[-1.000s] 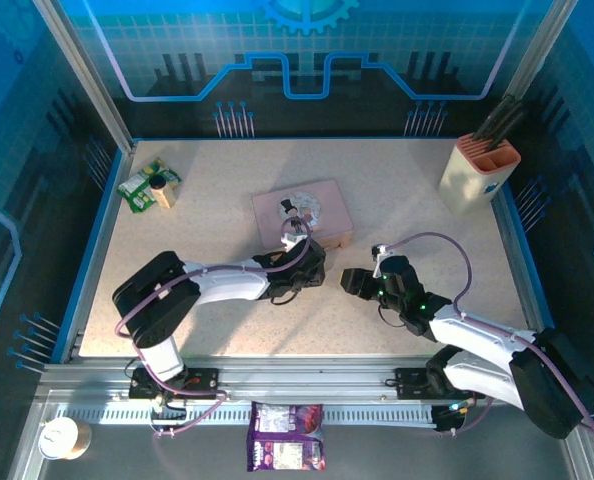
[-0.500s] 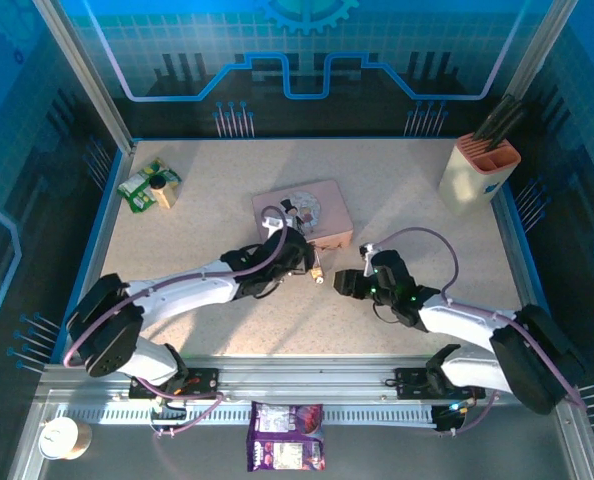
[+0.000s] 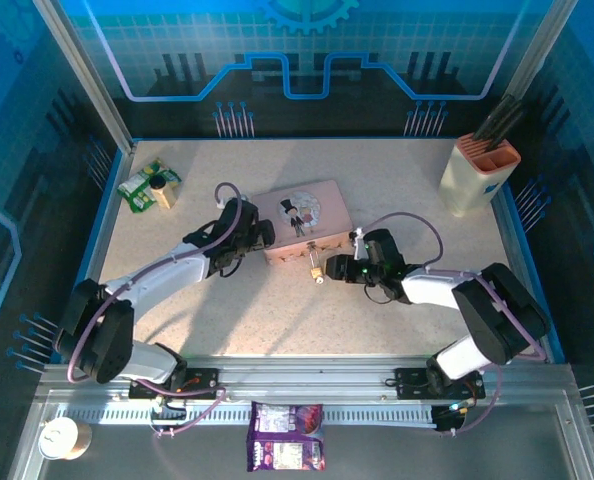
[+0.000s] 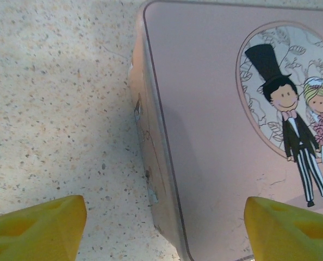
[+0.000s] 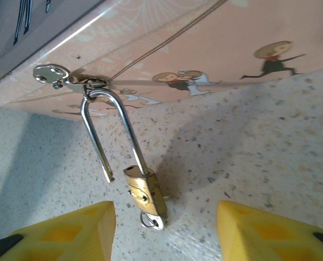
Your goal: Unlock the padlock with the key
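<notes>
The brass padlock [image 5: 146, 192] hangs by its silvery shackle [image 5: 113, 128] from the hasp [image 5: 69, 80] of the pink tin [image 3: 302, 215]. One shackle leg is out of the body, so the padlock is open. The key [image 5: 157, 221] sticks out of the body's underside, showing a small head and ring. My right gripper [image 5: 164, 234] is open just short of the padlock, a yellow finger [image 5: 69, 228] on each side, touching nothing. My left gripper [image 4: 164, 234] is open astride the tin's left edge [image 4: 150, 163]. From above, the padlock [image 3: 317, 271] lies between the tin and my right gripper [image 3: 337, 268].
A knife block [image 3: 477, 170] stands at the back right. A green packet with a small bottle [image 3: 149, 187] lies at the back left. A snack bag [image 3: 285, 450] and a paper cup [image 3: 60, 437] sit below the table's near rail.
My left gripper has drawn away from the padlock, up and left to the tin's left side. My right gripper has slid left, close to the padlock.
</notes>
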